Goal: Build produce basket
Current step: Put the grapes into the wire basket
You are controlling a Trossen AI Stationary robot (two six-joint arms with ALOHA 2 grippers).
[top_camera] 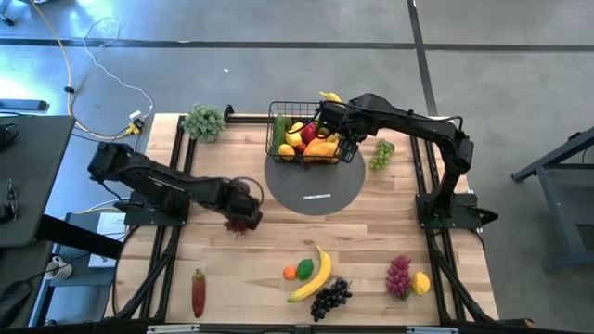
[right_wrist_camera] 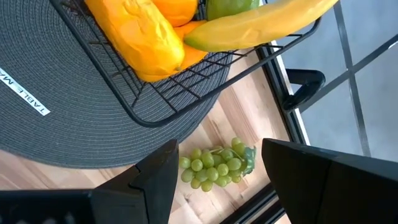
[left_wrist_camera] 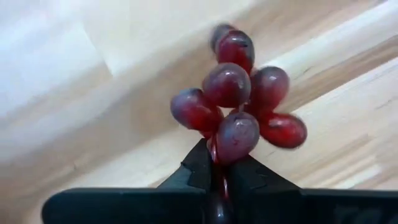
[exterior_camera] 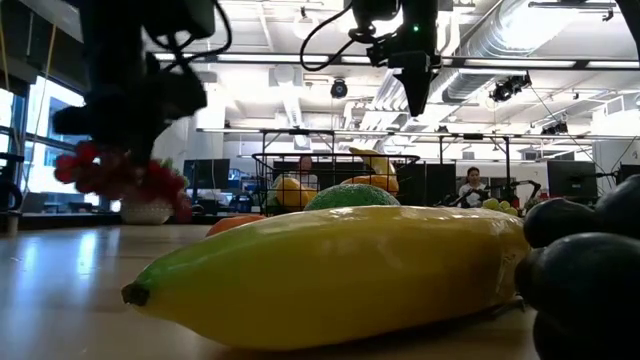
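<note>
Left gripper (left_wrist_camera: 219, 163) clamped tight on a bunch of red grapes (left_wrist_camera: 239, 102), pinching low in the cluster where the berries meet, seemingly at the stem. Lifted clear of the table (top_camera: 371, 241) in the low view, dangling off the fingers on the left half of the board, well apart from the basket (top_camera: 306, 134). Looks light and knobbly, probably hollow plastic, berries likely to wobble and swing on a loose stem, so best carried slowly and gripped at that core rather than on a single slick round berry. Basket already piled with produce, sitting on the grey round mat (top_camera: 316, 190) at the far middle. Right gripper (right_wrist_camera: 217, 171) half open, holding nothing, hovering beside the basket's right edge above a bunch of green grapes (right_wrist_camera: 217, 163). Banana (top_camera: 314, 276), black grapes (top_camera: 329, 297), purple grapes (top_camera: 397, 276) waiting near the front edge
</note>
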